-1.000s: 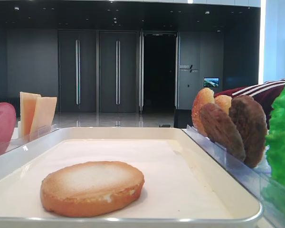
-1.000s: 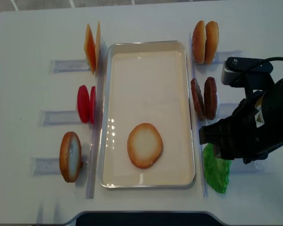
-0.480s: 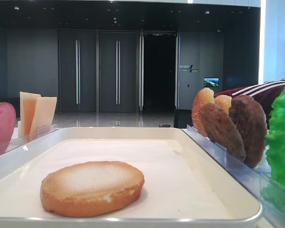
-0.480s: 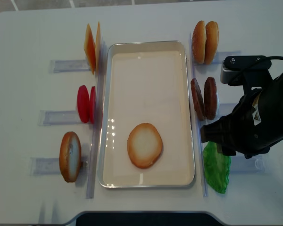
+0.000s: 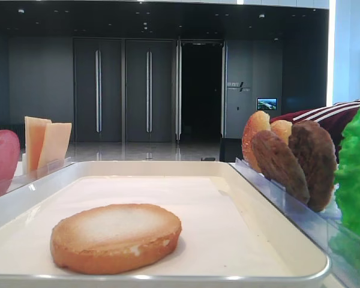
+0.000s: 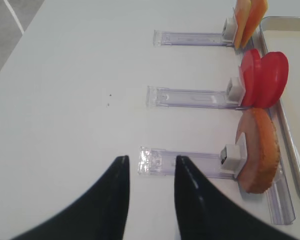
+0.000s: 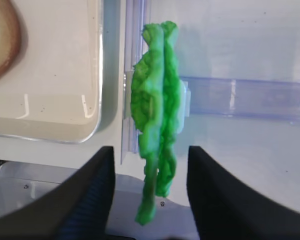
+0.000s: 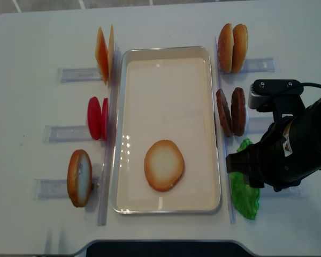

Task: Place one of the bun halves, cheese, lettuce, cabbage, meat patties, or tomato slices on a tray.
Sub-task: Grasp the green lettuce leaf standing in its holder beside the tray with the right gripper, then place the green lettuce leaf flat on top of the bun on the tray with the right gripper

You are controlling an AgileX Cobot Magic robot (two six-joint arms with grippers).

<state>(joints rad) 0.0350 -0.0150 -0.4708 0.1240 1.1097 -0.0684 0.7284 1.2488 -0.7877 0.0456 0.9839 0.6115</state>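
A toasted bun half lies in the near part of the off-white tray; the low view shows the same bun half. The green lettuce stands on edge in a clear rack right of the tray. My right gripper is open, with one dark finger on each side of the leaf's near end and not touching it. From above, the right arm covers part of the lettuce. My left gripper is open over bare table, by the rack of another bun half.
Left of the tray, clear racks hold cheese, tomato slices and a bun half. Right of it stand two buns and meat patties. The tray rim lies just left of the lettuce rack.
In the top view my right arm has slid only a little toward the table's near edge and still covers part of the lettuce. The bun half on the tray has not moved.
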